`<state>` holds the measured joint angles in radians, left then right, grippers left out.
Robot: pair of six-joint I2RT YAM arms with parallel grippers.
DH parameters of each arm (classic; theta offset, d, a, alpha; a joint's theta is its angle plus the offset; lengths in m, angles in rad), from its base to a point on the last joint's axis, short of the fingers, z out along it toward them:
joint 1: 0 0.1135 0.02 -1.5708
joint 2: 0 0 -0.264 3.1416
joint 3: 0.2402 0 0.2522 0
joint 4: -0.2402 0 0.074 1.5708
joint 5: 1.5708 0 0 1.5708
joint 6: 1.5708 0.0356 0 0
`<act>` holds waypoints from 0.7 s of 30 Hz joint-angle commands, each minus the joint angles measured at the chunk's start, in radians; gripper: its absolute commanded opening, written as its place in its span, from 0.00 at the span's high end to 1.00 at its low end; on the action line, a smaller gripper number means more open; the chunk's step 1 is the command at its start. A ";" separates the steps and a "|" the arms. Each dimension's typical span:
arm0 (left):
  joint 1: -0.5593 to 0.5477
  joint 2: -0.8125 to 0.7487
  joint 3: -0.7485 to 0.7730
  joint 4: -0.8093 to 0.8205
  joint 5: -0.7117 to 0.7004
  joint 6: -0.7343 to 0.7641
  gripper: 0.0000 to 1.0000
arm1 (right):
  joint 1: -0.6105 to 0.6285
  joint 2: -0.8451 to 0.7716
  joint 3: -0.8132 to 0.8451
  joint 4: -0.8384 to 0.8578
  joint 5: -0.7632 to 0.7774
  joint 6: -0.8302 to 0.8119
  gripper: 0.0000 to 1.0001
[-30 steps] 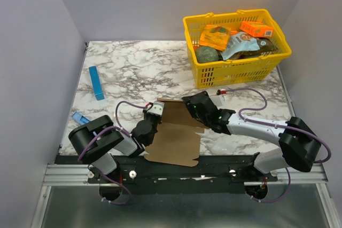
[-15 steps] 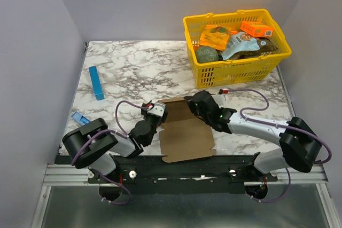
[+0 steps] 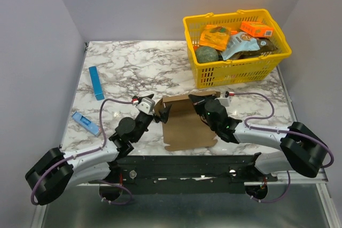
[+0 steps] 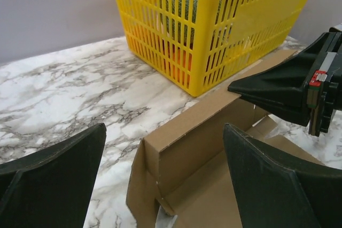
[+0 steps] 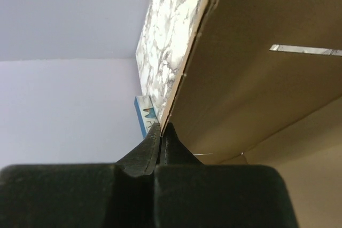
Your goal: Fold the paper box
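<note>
Near the yellow plastic basket [image 3: 238, 72], the plain brown cardboard box [image 3: 184, 129] sits part-folded: right fingers [image 5: 143, 156] pinch its raised wall, left fingers [image 4: 53, 169] spread wide, closing flaps apparently undone.

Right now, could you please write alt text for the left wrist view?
The open left gripper frames the raised wall of the paper box, its top edge pinched by the right gripper. A yellow basket stands behind on the table.
</note>
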<state>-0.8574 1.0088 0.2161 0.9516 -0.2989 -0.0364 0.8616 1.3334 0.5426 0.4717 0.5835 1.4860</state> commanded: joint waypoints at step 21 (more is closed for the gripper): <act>0.386 0.076 0.092 -0.458 0.355 -0.232 0.07 | -0.038 -0.025 -0.185 0.351 -0.019 -0.132 0.99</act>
<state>-0.4721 1.0306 0.2958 0.4461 -0.1017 -0.3141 0.8352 1.3281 0.3672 0.8330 0.5476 1.3689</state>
